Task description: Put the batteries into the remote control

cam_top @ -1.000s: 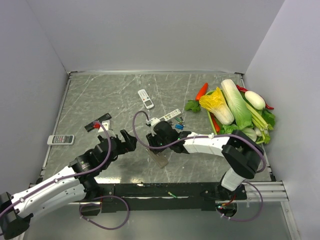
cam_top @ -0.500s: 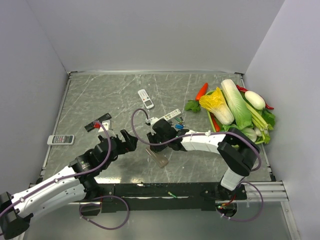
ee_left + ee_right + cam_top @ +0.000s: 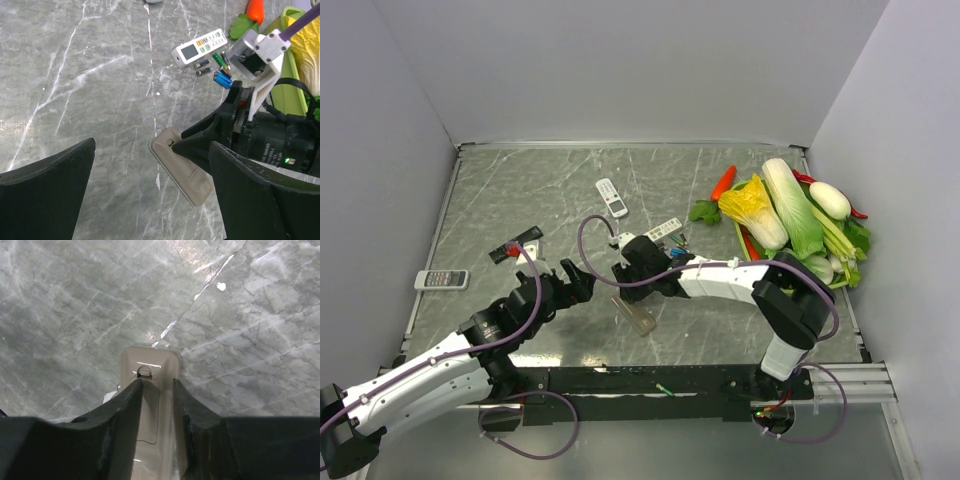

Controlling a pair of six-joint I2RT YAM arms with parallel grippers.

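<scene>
The remote control (image 3: 182, 167) lies back up on the marbled grey tabletop (image 3: 90, 75), a smooth beige slab with rounded corners and a small latch notch. The batteries (image 3: 216, 70), tiny green, blue and dark cylinders, lie loose beyond it beside a slim white remote (image 3: 200, 46). The right arm's fingers (image 3: 132, 395) stand narrowly parted, tips on the back cover, clamping nothing. The left arm's fingers (image 3: 582, 282) hover nearby, spread wide, empty.

Remote control (image 3: 640, 320) lies on the worktop (image 3: 550, 190), centre-front, between the two arms. Batteries (image 3: 221, 79) cluster behind it, just beside a slim remote (image 3: 198, 47). Vegetables (image 3: 800, 215) are piled along the right edge.
</scene>
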